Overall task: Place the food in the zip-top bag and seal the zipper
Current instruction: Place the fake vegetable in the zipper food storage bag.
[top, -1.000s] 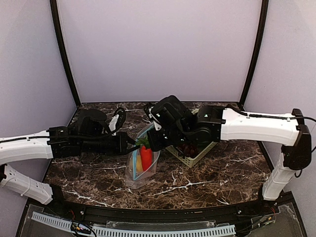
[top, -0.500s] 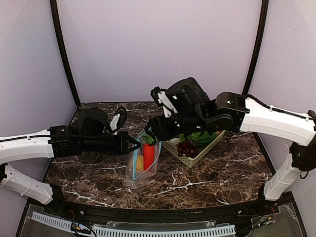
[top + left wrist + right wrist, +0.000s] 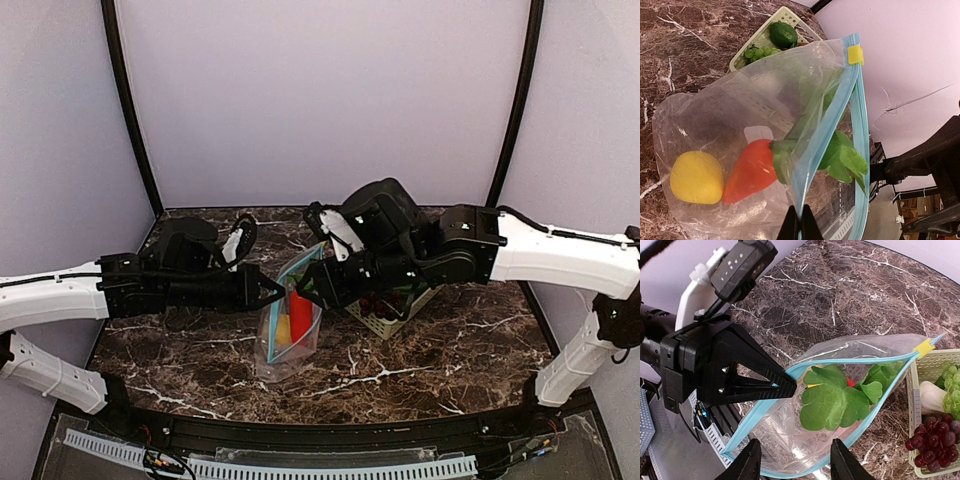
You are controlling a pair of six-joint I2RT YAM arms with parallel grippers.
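Note:
The clear zip-top bag (image 3: 287, 350) stands on the marble with its mouth held open. My left gripper (image 3: 276, 292) is shut on the near side of the teal zipper (image 3: 826, 126), fingertips pinched together on the strip. Inside lie a yellow lemon (image 3: 696, 177) and a red pepper (image 3: 752, 170). A leafy green (image 3: 832, 399) sits in the mouth, partly above the rim. My right gripper (image 3: 796, 465) hovers open just over the mouth, its fingers (image 3: 747, 464) holding nothing.
A pale green lattice basket (image 3: 392, 322) stands right of the bag, under the right arm. It holds purple grapes (image 3: 935, 440), a white bulb (image 3: 931, 392), green grapes (image 3: 760, 50) and a dark green fruit (image 3: 783, 33). The left gripper's black body (image 3: 735, 372) flanks the bag's mouth.
My right gripper let go of the leafy green at the bag's mouth, rose with jaws apart, then came back down over the opening. The left arm has held still.

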